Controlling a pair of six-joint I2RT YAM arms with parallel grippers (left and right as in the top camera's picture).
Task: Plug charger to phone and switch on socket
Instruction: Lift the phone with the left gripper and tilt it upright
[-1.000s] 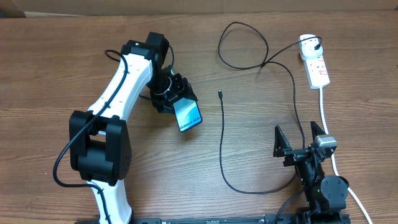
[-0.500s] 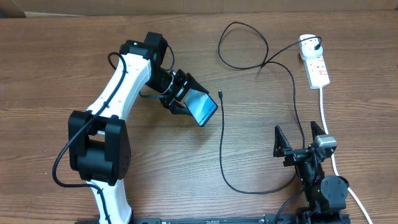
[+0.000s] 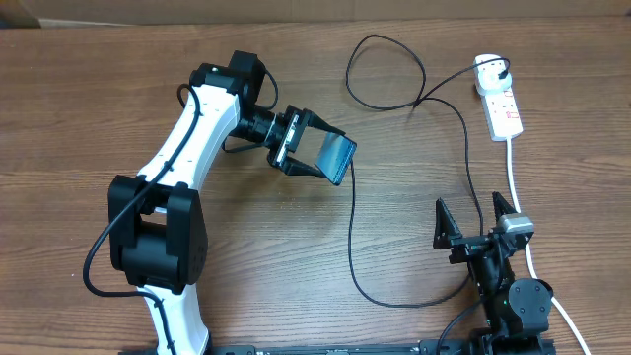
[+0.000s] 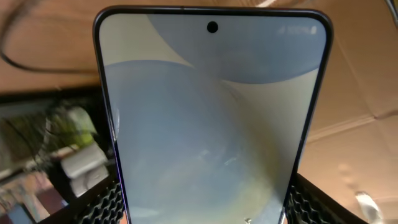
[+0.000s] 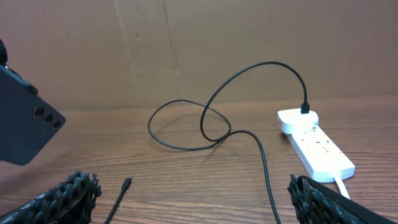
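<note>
- Clamps the phone [image 3: 339, 161] in the left gripper [image 3: 320, 150], with ribbed black fingers [image 4: 111, 200] pressing on both long edges
- Holds that phone up off the wooden table [image 3: 99, 118], tilted, just right of the middle, with the pale blue-white screen filling the left wrist view
- Shows, in the right wrist view, the phone's dark back with three small lenses
- Has the charger [image 3: 352, 237] lying loose on the table, its small connector tip hidden beneath the phone in the overhead view; cannot tell whether touching
- Runs from that tip toward the near side, curves right, climbs past the right arm, loops at the far side and ends in a black plug seated at the far end of the socket [image 3: 504, 106]
- Lies flat, as for the socket, at the far right, with a thick white lead trailing toward the near edge
- Sits low at the near right, as for the right gripper [image 3: 470, 202], jaws wide apart, nothing between them, well apart from phone and connector tip
</note>
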